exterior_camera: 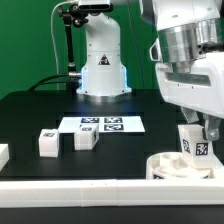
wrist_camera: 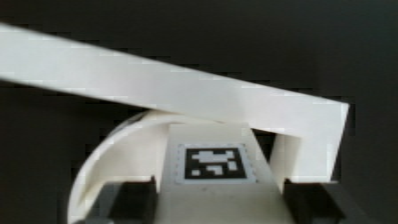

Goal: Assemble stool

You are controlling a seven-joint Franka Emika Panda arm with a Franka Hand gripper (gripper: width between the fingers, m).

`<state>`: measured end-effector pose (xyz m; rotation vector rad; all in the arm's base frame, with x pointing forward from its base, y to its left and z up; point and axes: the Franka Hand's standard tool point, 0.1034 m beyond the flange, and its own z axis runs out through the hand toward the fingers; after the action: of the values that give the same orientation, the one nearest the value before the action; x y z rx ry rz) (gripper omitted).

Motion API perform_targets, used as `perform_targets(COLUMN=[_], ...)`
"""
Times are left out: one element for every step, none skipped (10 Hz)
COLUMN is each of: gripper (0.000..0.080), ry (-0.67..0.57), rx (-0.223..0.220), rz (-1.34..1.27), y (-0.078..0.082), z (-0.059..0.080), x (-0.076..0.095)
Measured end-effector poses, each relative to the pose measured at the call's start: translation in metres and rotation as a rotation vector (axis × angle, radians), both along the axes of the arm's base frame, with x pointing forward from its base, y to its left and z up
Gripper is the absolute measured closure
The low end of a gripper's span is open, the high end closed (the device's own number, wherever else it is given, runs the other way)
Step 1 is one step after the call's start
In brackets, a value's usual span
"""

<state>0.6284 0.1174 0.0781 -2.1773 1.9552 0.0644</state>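
My gripper point(exterior_camera: 197, 133) is shut on a white stool leg point(exterior_camera: 196, 143) with a black-and-white tag. It holds the leg upright over the round rimmed seat disc point(exterior_camera: 181, 166) at the front of the exterior view's right. I cannot tell whether the leg touches the seat. In the wrist view the tagged leg point(wrist_camera: 214, 160) sits between my dark fingers point(wrist_camera: 128, 200), with the seat's curved rim point(wrist_camera: 111, 160) beside it. Two more legs point(exterior_camera: 48, 142) point(exterior_camera: 85, 138) lie on the black table at the exterior view's left.
The marker board point(exterior_camera: 102, 124) lies mid-table in front of the robot base point(exterior_camera: 102, 60). Another white piece point(exterior_camera: 3, 154) shows at the far left edge. A long white border rail point(exterior_camera: 80, 190) runs along the front; in the wrist view its corner point(wrist_camera: 302, 125) is just beyond the seat.
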Motion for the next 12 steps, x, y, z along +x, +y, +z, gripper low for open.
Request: perform_targets(gripper=[0.0459,0.0459,0.0459,0.0459,0.0459,0.0279,0.0279,0.0177,0.0158,0.0158,0.0151,0.0151], ry=[0.007,0.019,0.025,0.029,0.043,0.038,0.037,0.03,0.021,0.011,0.009,0.005], rx=[0.013,0.03,0.037,0.042,0.061,0.059,0.059,0.059,0.06,0.058,0.055,0.053], rz=[-0.039,-0.105,-0.14,-0.166,-0.231,-0.201,-0.188,-0.16,-0.155,-0.129,-0.106,-0.088], y=[0.0,0.0,-0.001,0.0,0.002,0.003,0.004,0.005,0.007,0.007,0.007,0.008], z=[0.0,0.0,0.0,0.0,0.0,-0.001,0.0,0.004,0.009,0.013,0.011,0.011], x=[0.0,0.0,0.001,0.001,0.0,0.0,0.0,0.0,0.001,0.002,0.001,0.001])
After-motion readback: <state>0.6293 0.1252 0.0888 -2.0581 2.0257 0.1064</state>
